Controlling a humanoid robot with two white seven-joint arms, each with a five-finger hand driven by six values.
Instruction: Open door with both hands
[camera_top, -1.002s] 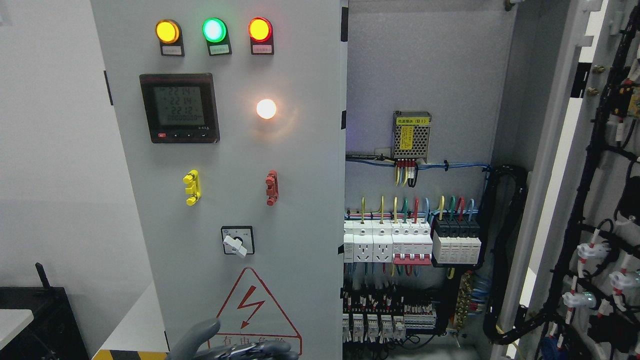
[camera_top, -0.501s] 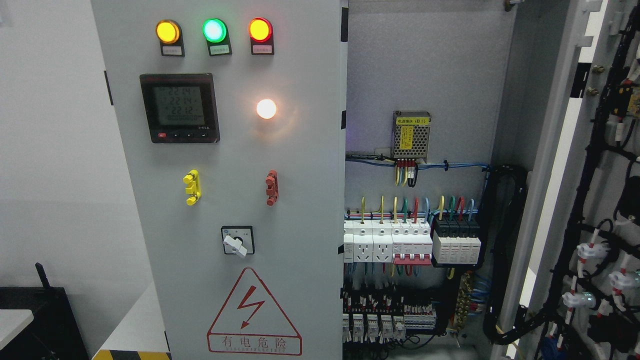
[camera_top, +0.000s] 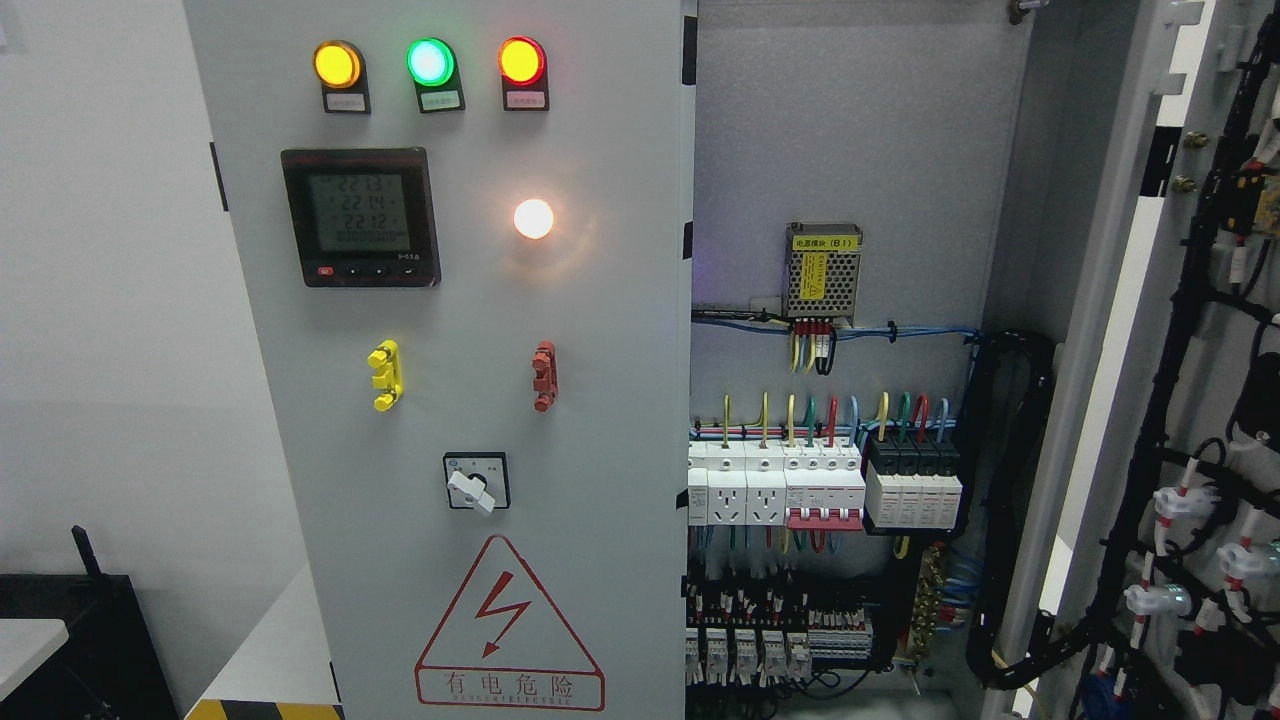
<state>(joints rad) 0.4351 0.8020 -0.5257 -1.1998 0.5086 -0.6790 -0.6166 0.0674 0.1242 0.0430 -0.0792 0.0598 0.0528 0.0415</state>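
cabinet (camera_top: 860, 130): grey, interior open at right | back panel: power supply (camera_top: 823, 268) top; breakers (camera_top: 775, 485) and black modules (camera_top: 913, 480) in one row below; terminal blocks (camera_top: 745, 650) lowest | left door (camera_top: 600, 400): closed | right door (camera_top: 1215, 350): swung open, wiring on inner face

A plain white wall (camera_top: 110, 300) fills the left side of the view, evenly and softly lit, shading a little greyer toward its lower part. At the lower left corner stands a black piece of furniture (camera_top: 90, 640) with a thin dark stub rising from its top, and a white rounded edge (camera_top: 30, 645) overlaps its front. Beside it a pale surface (camera_top: 280, 650) slopes down to a yellow-and-black striped strip (camera_top: 260, 710) at the bottom edge.
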